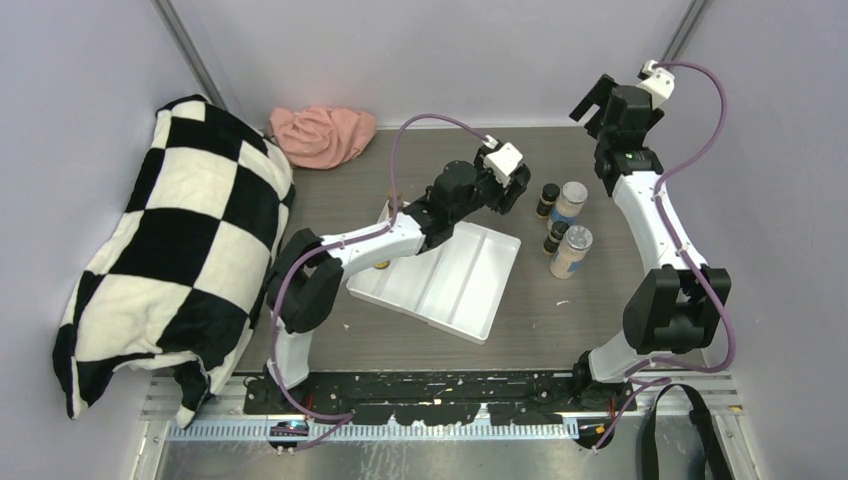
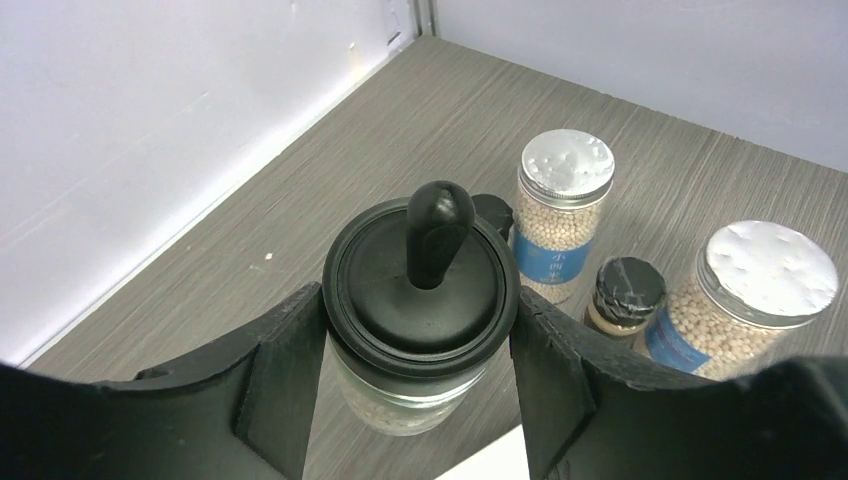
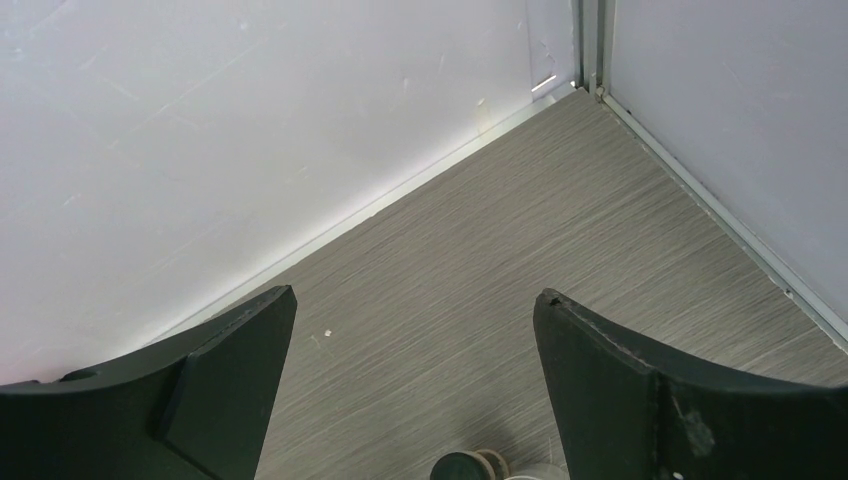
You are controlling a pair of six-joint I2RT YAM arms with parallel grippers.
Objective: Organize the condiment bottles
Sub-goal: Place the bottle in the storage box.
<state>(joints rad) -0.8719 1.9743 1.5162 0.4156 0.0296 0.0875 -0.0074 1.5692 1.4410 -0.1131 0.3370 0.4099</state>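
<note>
**Left claw on black-lidded jar, tray just behind it**

- The left gripper (image 2: 418,305) is clamped on the black-lidded jar (image 2: 420,335). One finger presses each side of the lid's rim.
- The jar stands upright with its long axis vertical and the lid knob pointing up at the wrist camera. Pale contents show through the glass below the lid.
- I cannot tell whether its base is on the table or lifted clear.
- The jar sits centred between the fingers, neither tilted nor off to one side.
- Key relation: the white tray (image 1: 470,265) lies on the near side of the claw, toward the arm bases. Its far corner shows just under the jar at the bottom edge of the left wrist view.
- Judgement: the coming move is a short pull back over that corner, then down into a compartment.
- Two silver-lidded shakers (image 2: 565,200) and a small dark bottle (image 2: 628,295) stand just beyond and to the right of the jar, off the tray.
- Risk: a swing in that direction could clip them.
- The right gripper (image 3: 415,380) has its jaws wide apart and holds nothing. It is raised near the back right corner, so the left arm is much nearer.
</note>
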